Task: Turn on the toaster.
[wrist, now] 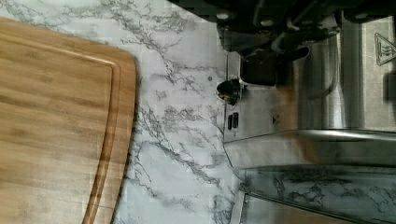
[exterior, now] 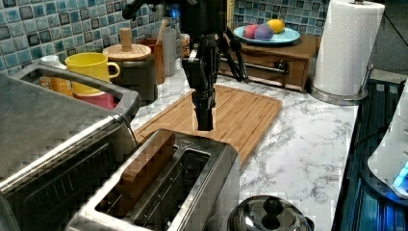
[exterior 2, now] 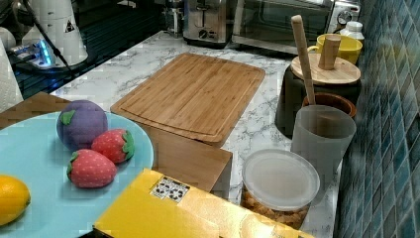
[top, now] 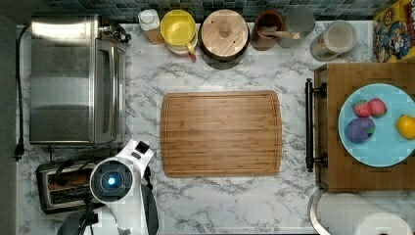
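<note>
End effector (exterior: 204,118) hangs just above the toaster (exterior: 168,185).

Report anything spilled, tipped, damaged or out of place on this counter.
Nothing stands out. The toaster, cutting board and fruit plate all sit upright and orderly, the plate on the wooden box and the rest on the marble counter, with no visible spills.

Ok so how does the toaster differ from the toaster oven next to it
The toaster is much smaller than the toaster oven. The toaster opens upward through two long top slots, one holding a brown slice; the toaster oven has a flat closed top and a front door with a bar handle. In the top view, the toaster is partly under the arm, the toaster oven uncovered. Both are brushed steel.
</note>
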